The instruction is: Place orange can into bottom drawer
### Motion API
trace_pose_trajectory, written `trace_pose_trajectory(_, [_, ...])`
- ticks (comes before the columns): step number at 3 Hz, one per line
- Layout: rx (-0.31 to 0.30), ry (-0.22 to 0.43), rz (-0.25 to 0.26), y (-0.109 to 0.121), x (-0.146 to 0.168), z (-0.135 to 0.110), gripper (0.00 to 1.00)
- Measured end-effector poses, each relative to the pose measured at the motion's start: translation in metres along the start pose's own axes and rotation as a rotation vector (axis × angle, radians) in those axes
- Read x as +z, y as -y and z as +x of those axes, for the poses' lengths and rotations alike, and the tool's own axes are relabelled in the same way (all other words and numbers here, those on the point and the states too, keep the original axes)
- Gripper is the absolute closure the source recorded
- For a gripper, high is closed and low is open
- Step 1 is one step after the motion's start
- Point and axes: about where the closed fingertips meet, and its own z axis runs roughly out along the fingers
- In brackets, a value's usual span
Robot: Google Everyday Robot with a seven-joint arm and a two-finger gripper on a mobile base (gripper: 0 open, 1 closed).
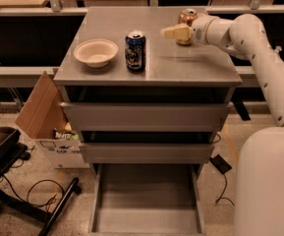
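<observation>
The orange can (186,16) stands upright near the back right of the cabinet top (181,63). My gripper (170,32) reaches in from the right, just in front of the can and past its left side, covering the can's middle. It does not hold the can yet. The bottom drawer (146,195) is pulled out at floor level, and its flat grey floor is bare.
A dark blue can (135,51) stands mid-top, with a cream bowl (96,52) to its left. The two upper drawers (146,117) are slightly open. A cardboard box (45,114) and a black chair base (4,151) with cables sit left of the cabinet.
</observation>
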Motion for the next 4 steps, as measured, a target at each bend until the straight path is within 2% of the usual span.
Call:
trace_pose_trajectory(1, [-0.031,-0.019,0.004,0.005,0.019,0.003,0.18])
trace_pose_trajectory(2, [-0.056,-0.041,0.014,0.010,0.030,0.004,0.42])
trace_pose_trajectory(3, [-0.064,-0.054,0.021,0.015,0.029,0.004,0.64])
trace_pose_trajectory(4, [-0.069,-0.052,0.015,0.018,0.000,-0.013,0.95])
